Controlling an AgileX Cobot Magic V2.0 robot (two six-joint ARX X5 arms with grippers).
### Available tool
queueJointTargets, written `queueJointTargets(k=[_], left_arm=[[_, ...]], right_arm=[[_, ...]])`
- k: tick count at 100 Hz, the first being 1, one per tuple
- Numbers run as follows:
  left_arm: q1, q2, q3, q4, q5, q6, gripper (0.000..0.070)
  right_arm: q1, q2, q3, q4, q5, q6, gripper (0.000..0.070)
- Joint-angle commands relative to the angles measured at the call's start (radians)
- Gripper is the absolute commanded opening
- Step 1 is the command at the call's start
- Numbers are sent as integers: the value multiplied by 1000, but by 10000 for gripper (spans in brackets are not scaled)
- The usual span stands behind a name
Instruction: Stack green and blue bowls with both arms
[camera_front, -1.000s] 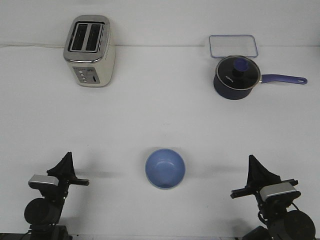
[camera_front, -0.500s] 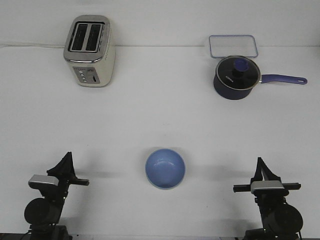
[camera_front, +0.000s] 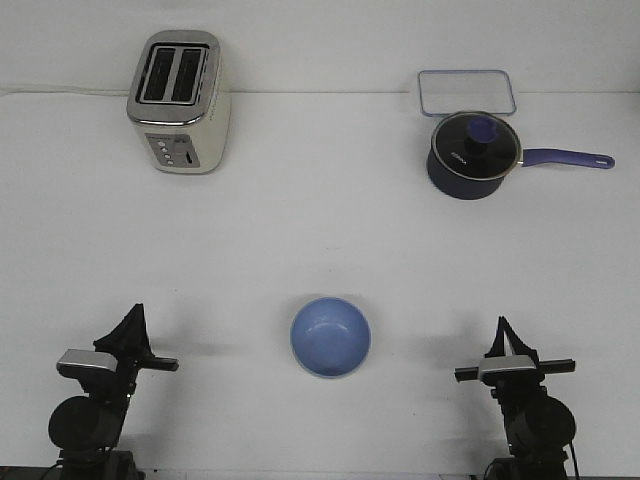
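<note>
Front view: blue bowl (camera_front: 330, 337) sits upright at lower centre, with its own paler outer wall showing at its lower edge; no green bowl in sight, so can't confirm it's nested. Left gripper (camera_front: 132, 322) lower left, right gripper (camera_front: 502, 333) lower right, both well apart from the bowl, nothing held; fingers look closed to a point but can't tell the opening for sure. Toaster (camera_front: 181, 101) upper left, lidded saucepan (camera_front: 472, 153) and clear container (camera_front: 467, 91) upper right, all far from the work area. Judgement: can't tell if the stack is done. Keep both arms clear of the rim when parking.
</note>
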Motion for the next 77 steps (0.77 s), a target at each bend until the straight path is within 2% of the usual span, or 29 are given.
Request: queueJointTargets(k=[1,25,77], left_arm=[[1,-2,-19,14,0,-6,15],[1,-2,-19,16,0,-6,15],[1,-2,-19,16,0,-6,15]], right_arm=[[-5,-1,-2,23,0,-8,0],[-5,-1,-2,87,0,-1,0],[-5,-1,-2,107,0,-1,0]])
